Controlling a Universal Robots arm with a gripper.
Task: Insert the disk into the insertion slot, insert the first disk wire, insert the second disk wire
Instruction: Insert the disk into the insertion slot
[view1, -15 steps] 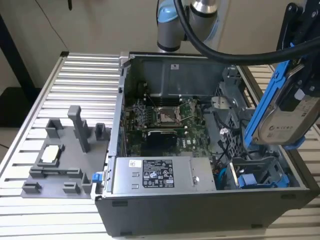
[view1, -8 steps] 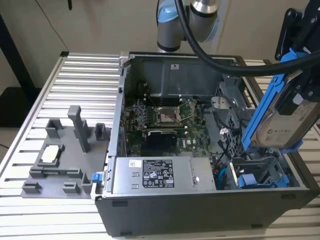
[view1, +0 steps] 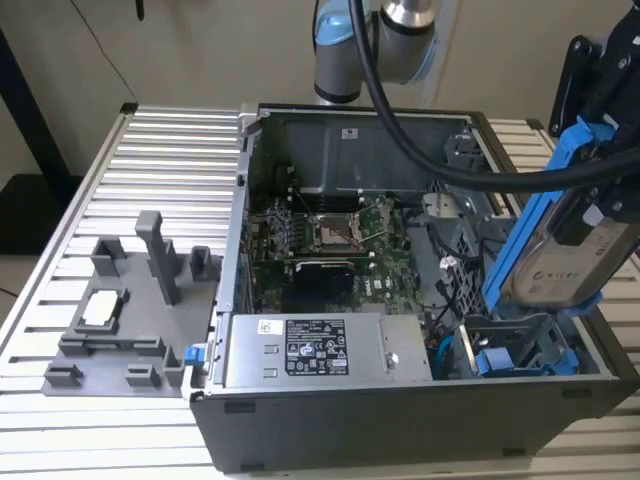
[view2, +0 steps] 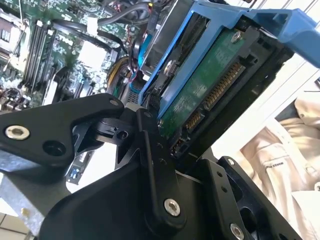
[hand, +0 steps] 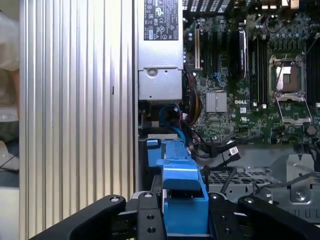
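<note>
On the exterior view's left, a grey fixture tray (view1: 120, 330) is seen on the desk (view1: 170, 150). Further right, the disk (view1: 560, 265) is held tilted above the insertion slot (view1: 520, 345), gripped by the end effector (hand: 184, 220). If lowered at that tilt, its blue frame could be jammed against the cage or caught on nearby cables.

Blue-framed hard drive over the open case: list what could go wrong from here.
1. The hard drive hangs tilted in the pincer above the drive cage. Its blue frame could catch on the cage's sheet-metal edge instead of entering the bay.
2. A blue cable and black wires lie looped beside the bay. The drive might pinch them if it is lowered.
</note>
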